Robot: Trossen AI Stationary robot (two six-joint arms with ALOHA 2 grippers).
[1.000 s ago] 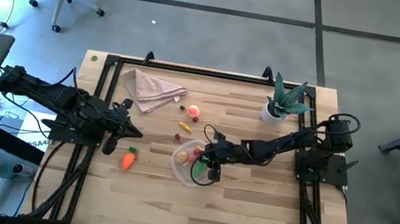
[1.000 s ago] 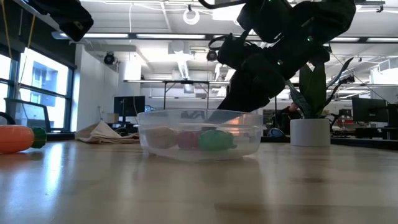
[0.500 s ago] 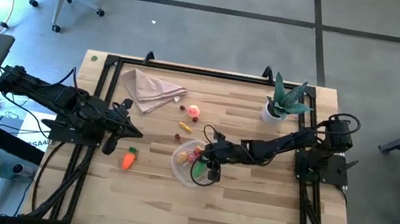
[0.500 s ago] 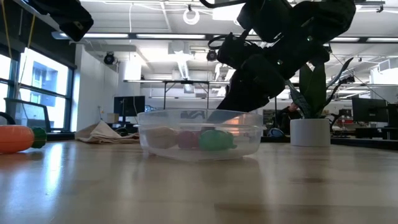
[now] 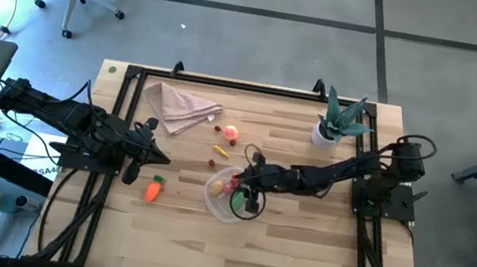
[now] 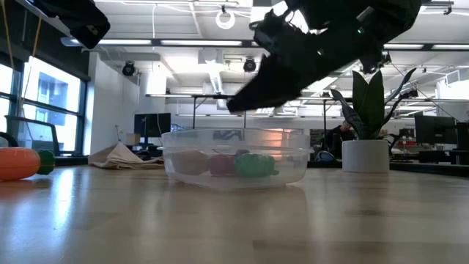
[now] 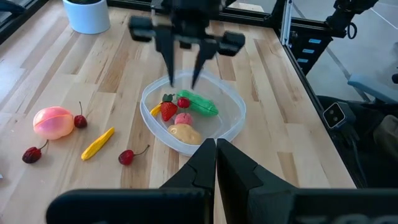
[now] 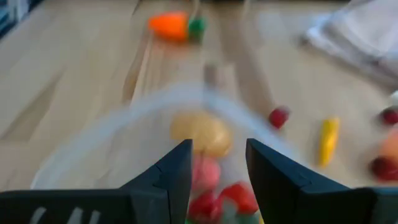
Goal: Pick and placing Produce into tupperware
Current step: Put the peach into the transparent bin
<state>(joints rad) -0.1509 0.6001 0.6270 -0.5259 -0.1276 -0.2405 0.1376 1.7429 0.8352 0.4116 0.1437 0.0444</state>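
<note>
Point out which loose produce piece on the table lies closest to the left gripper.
The orange carrot, lying alone just beside the left gripper. The peach, the yellow piece and the cherries sit farther off, toward the tupperware.

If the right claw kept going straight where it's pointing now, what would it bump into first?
Probably the produce in the tupperware. The right gripper hangs open just above the container, fingers angled down into it, toward the yellow-brown, potato-like piece. Which piece comes first is hard to judge.
</note>
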